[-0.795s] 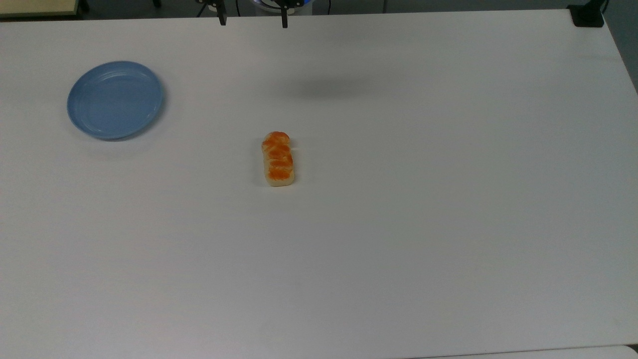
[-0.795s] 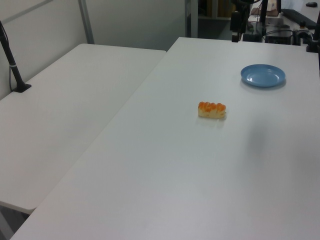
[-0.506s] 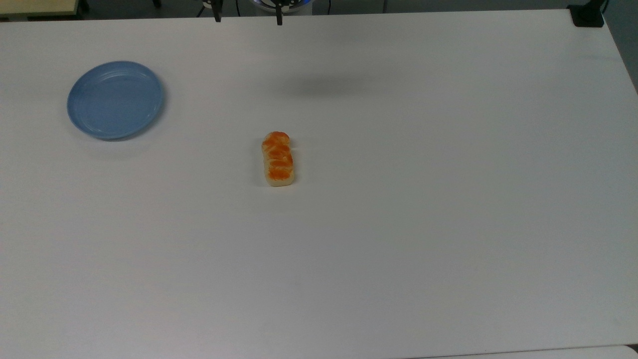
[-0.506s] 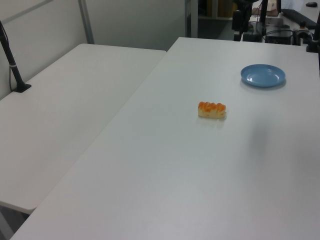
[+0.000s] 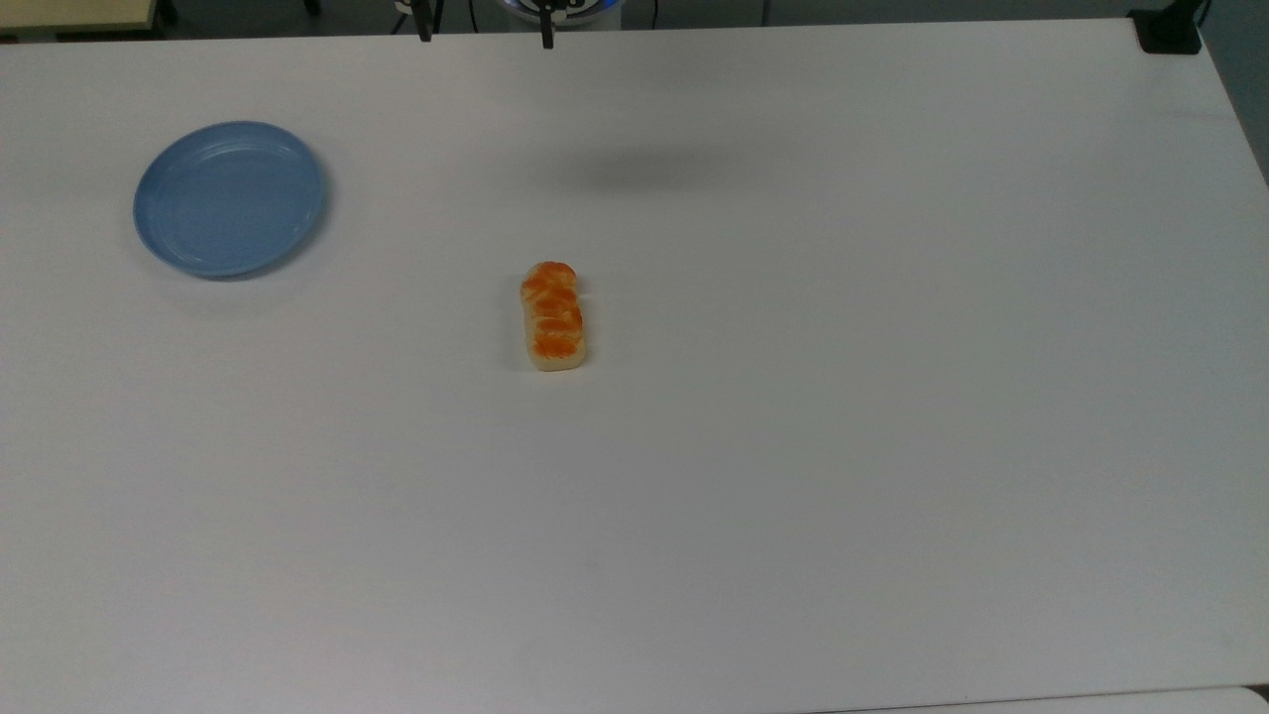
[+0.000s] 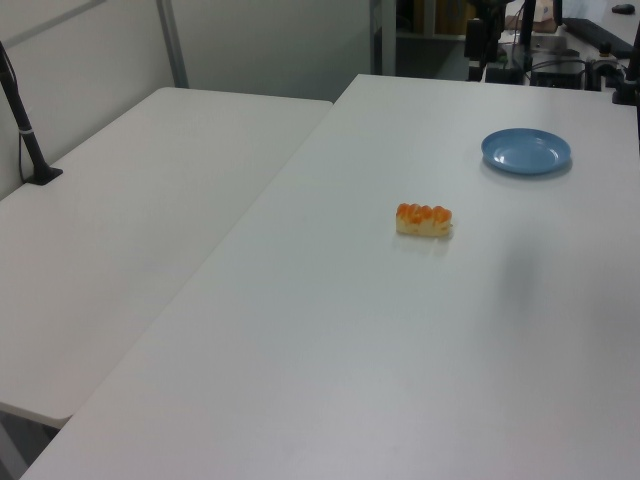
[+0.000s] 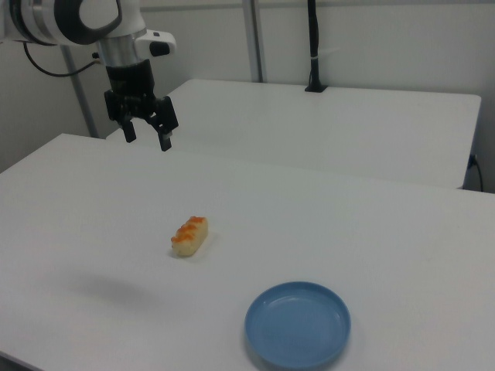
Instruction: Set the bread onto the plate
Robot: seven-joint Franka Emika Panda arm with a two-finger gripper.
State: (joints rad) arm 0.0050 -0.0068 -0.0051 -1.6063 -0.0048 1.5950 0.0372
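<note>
Bread (image 5: 553,315): small oblong loaf, pale cream sides, glossy orange-brown segmented top. Lies flat on the white table (image 5: 793,446), near mid-surface, nothing touching it. In the right view the bread (image 7: 190,236) sits below the jaws and a little toward the right view's right, well apart from them, with open air between.

Gripper (image 7: 147,136): hangs high above the table, pointing down, jaws spread apart and holding nothing. In the top view the two dark fingertips of the gripper (image 5: 485,30) show at the upper edge, one finger (image 5: 546,32) almost straight above the bread's long axis as the top view shows it. A soft shadow lies on the table between jaws and loaf.

Plate (image 5: 230,198): round, light blue, shallow, raised rim, faint concentric rings, nothing on it. Well apart from the bread, toward the top view's left of the jaws. In the right view the plate (image 7: 298,323) is far below the jaws, toward the right view's right, near the table's front edge. In the left view, bread (image 6: 424,219) and plate (image 6: 526,151) stand clearly separate.

A second white table (image 6: 130,220) adjoins.
</note>
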